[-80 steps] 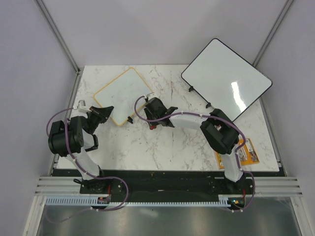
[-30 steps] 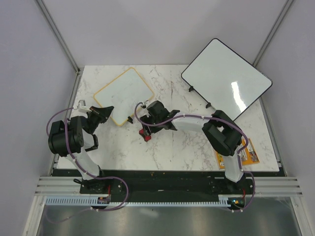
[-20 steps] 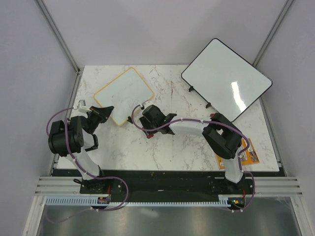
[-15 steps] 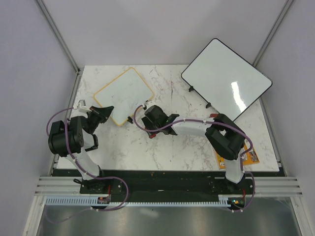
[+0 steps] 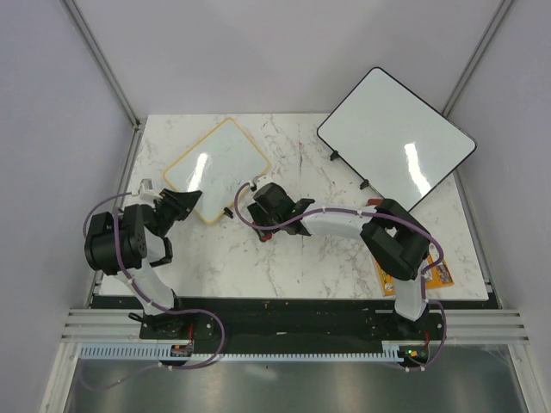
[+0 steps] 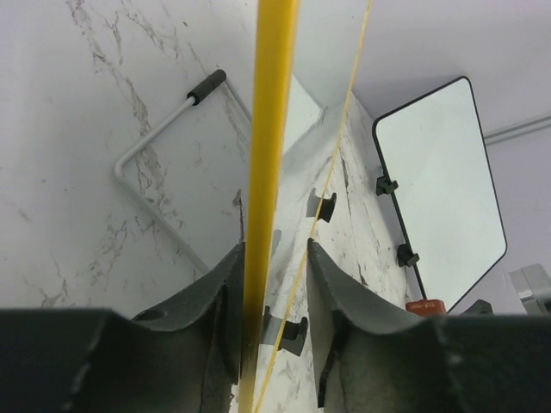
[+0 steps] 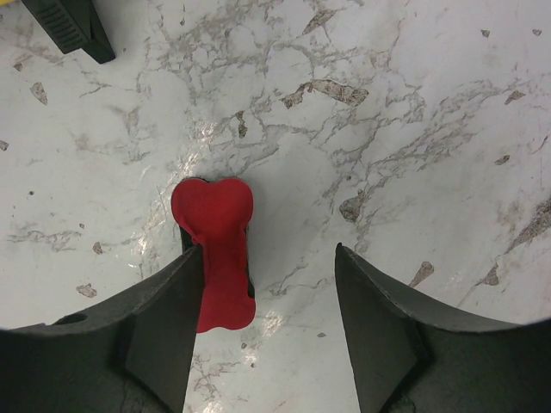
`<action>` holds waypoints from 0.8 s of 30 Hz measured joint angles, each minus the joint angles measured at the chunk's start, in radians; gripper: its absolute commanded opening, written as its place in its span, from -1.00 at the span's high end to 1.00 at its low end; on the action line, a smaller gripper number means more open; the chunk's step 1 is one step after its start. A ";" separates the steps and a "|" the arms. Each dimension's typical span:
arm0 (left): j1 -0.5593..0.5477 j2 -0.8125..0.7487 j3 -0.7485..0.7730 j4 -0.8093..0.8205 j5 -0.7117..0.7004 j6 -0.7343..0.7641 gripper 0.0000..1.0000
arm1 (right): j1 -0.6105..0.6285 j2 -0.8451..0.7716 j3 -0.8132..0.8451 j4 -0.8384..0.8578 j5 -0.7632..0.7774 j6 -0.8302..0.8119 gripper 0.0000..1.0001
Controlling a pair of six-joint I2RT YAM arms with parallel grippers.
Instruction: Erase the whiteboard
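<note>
Black-and-white arms [image 5: 331,222], purple cables [image 5: 89,222]

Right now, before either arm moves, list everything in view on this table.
yellow-framed whiteboard: one, white with a yellow frame, far left of the table, near edge between the left gripper's fingers
black-framed whiteboard: one, white with a black frame, far right corner, overhanging the table edge
eraser: one, red, mid-table, against one finger of the right gripper
orange card: one, near right edge, partly hidden by the right arm
table: one, white marble
left gripper: one, black, opening around the yellow frame
right gripper: one, black, open around the eraser
</note>
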 measured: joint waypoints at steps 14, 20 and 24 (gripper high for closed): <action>0.000 -0.175 -0.116 -0.033 -0.073 0.062 -0.43 | 0.000 0.000 0.000 0.004 -0.006 0.001 -0.38; -0.002 -0.567 -0.187 -0.180 -0.235 0.143 -0.38 | 0.000 0.000 0.000 0.008 -0.015 0.007 -0.38; -0.013 -0.891 -0.211 -0.388 -0.377 0.185 -0.36 | 0.000 -0.003 -0.004 0.016 -0.024 0.013 -0.38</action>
